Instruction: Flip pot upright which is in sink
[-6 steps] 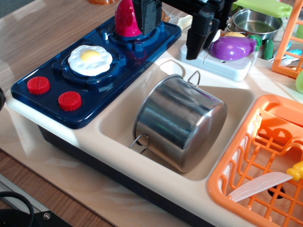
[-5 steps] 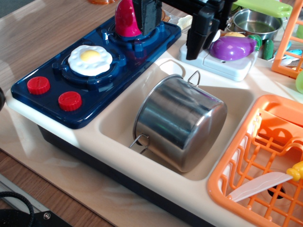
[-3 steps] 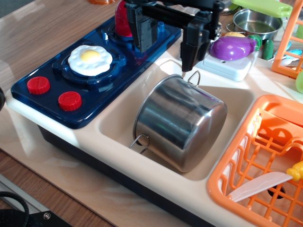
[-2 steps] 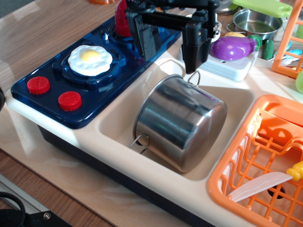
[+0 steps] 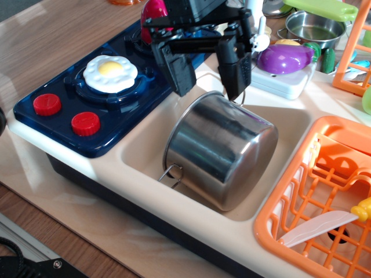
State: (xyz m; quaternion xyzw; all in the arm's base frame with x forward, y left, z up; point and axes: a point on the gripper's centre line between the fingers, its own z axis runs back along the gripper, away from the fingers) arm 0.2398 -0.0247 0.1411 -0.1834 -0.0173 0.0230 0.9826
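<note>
Pot [image 5: 223, 152]: lies on its side in the sink [image 5: 142, 153], base toward the dish rack [image 5: 324, 191], so a lift at the rim would tip it upright.
Gripper [image 5: 210, 91]: fingers apart, straddling the pot's far rim beside its wire handle [image 5: 239, 95], apparently for that grasp.

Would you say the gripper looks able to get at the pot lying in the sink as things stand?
Probably yes: the gripper hangs open just above the pot's upper rim in the sink, with nothing between them.
</note>
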